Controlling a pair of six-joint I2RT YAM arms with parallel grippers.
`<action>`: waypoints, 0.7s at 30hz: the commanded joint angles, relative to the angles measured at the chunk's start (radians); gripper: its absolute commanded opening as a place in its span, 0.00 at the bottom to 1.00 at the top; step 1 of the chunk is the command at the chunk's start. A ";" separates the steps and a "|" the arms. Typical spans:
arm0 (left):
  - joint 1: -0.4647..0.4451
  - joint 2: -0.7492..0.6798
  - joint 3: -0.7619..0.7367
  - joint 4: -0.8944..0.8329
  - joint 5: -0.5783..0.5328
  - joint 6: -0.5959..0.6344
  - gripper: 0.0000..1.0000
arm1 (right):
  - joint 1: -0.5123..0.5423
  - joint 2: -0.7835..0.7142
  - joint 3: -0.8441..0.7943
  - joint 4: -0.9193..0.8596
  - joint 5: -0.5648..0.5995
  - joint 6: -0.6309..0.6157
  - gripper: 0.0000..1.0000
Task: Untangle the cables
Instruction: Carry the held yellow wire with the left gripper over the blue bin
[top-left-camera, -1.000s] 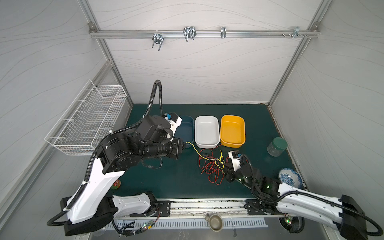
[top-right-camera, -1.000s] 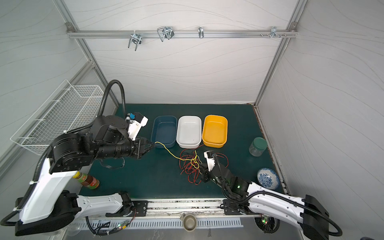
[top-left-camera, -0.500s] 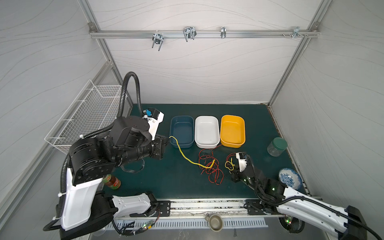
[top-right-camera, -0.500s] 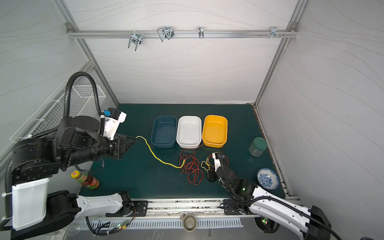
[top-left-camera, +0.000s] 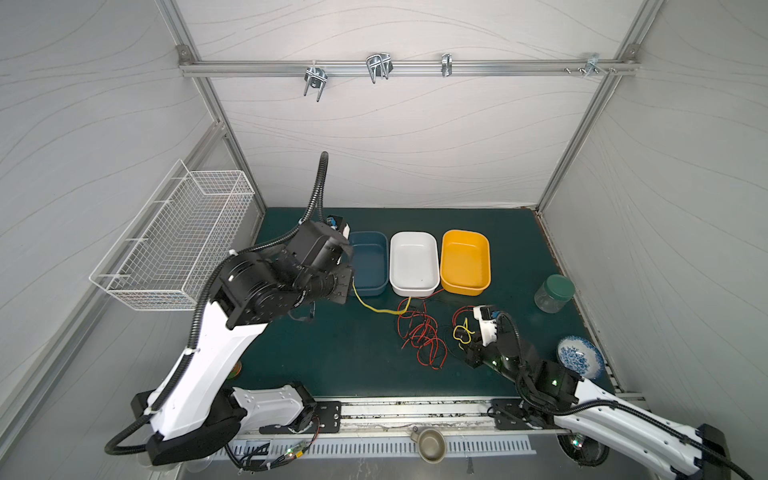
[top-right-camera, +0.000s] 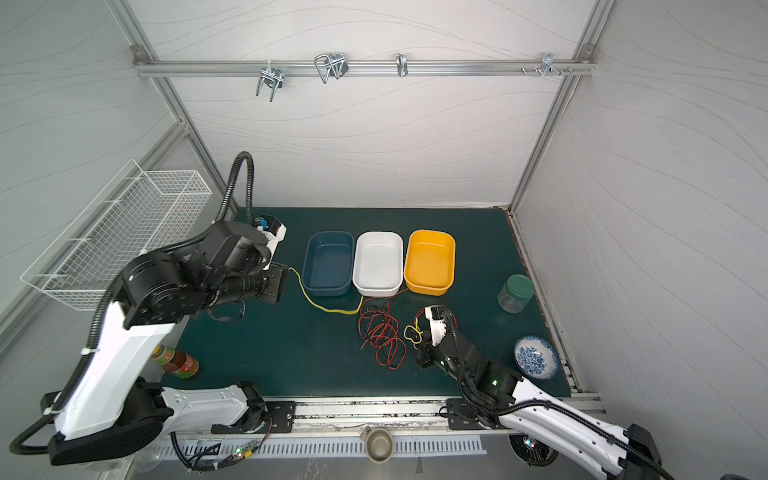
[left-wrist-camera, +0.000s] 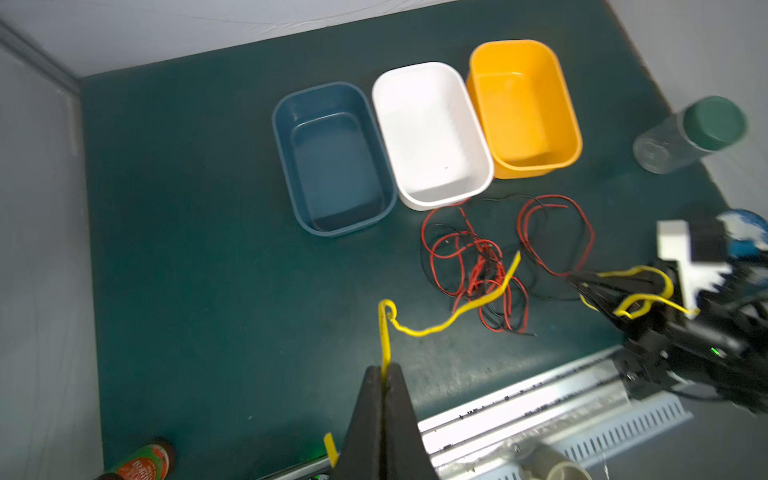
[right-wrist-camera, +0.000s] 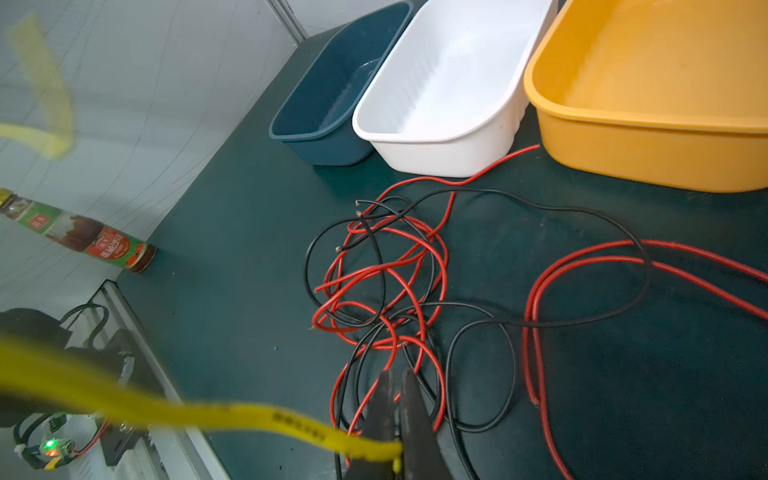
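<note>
On the green mat (top-left-camera: 332, 353), in front of the white tub (top-left-camera: 415, 291), the red and black cables (top-left-camera: 419, 336) lie in a loose tangle. The black strands are hard to pick out against the mat in both top views. Left of the blue tub (top-right-camera: 327, 291), the left gripper (left-wrist-camera: 382, 372) is raised off the mat with its fingers pressed together on a yellow cable (left-wrist-camera: 424, 331). In both top views the left arm's own bulk hides those fingers. From there the yellow cable drops to the mat and runs to the tangle, where its far end is smeared by blur in the right wrist view. Just right of the tangle, the right gripper (right-wrist-camera: 397, 376) sits low. Its fingers are likewise closed, pinching a length of yellow cable close to the bottom edge of the right wrist view. That length runs out of focus past the lens and off the frame. Whether the two grippers hold one yellow cable or two cannot be told. A sauce bottle (top-right-camera: 176, 361) stands at the mat's left edge. In a top view only a sliver of the bottle (top-left-camera: 235, 370) shows past the left arm, and the left wrist view cuts it off.
</note>
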 joint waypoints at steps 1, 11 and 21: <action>0.080 0.029 -0.045 0.115 -0.050 0.070 0.00 | -0.003 -0.031 -0.015 0.034 -0.045 -0.021 0.00; 0.085 0.180 -0.125 0.292 -0.396 0.096 0.00 | -0.002 -0.007 -0.024 0.078 -0.073 -0.018 0.00; 0.146 0.393 -0.101 0.402 -0.414 0.114 0.00 | 0.007 0.007 -0.024 0.098 -0.082 -0.020 0.00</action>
